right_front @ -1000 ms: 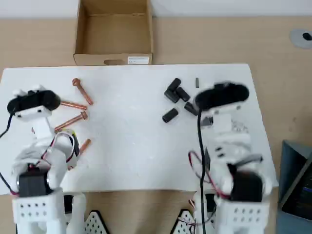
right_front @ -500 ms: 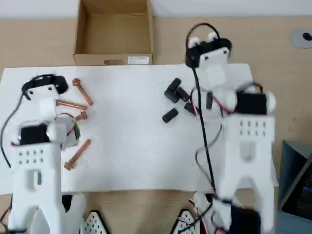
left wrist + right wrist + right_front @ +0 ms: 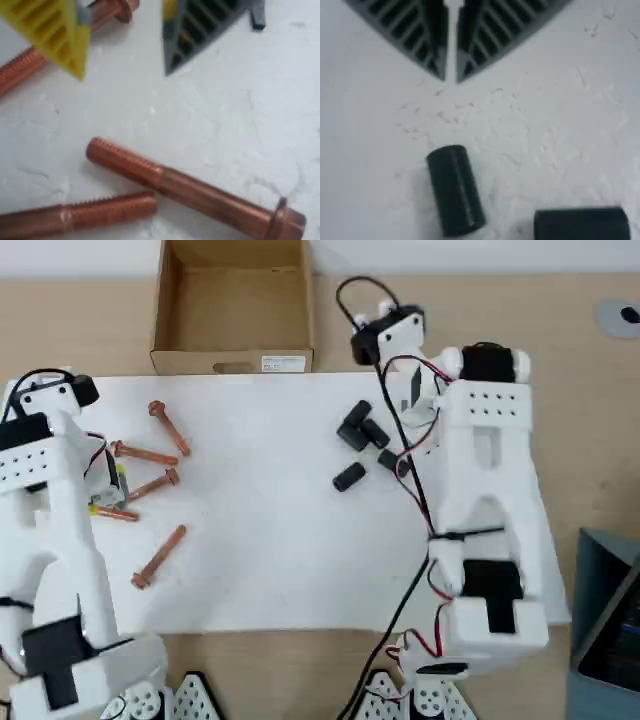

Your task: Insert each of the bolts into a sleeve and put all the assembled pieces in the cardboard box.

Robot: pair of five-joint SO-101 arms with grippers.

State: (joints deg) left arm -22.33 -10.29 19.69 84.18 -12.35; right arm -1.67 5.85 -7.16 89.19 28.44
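Note:
Several copper bolts [image 3: 145, 453] lie at the left of the white mat [image 3: 270, 560]. My left gripper [image 3: 106, 492] hangs over them, open and empty. In the left wrist view its yellow and dark fingers [image 3: 55, 35] stand apart around the gripper [image 3: 125, 74], above two bolts [image 3: 190, 187] on the mat. Several black sleeves [image 3: 350, 477] lie in a loose group at the right centre. My right gripper [image 3: 451, 78] is shut on nothing, just above the mat and short of two sleeves [image 3: 455, 190]. In the high view it [image 3: 418, 400] sits just beyond the right end of the sleeve group.
An open cardboard box [image 3: 230, 362] stands on the wooden table beyond the mat's far edge, left of centre. One bolt [image 3: 160, 556] lies apart toward the near left. A grey bin [image 3: 605, 620] is at the right edge.
Both arms have unfolded and stretched out away from their bases. The left gripper came down over the bolts, the right one by the sleeves. Bolts and sleeves have hardly shifted.

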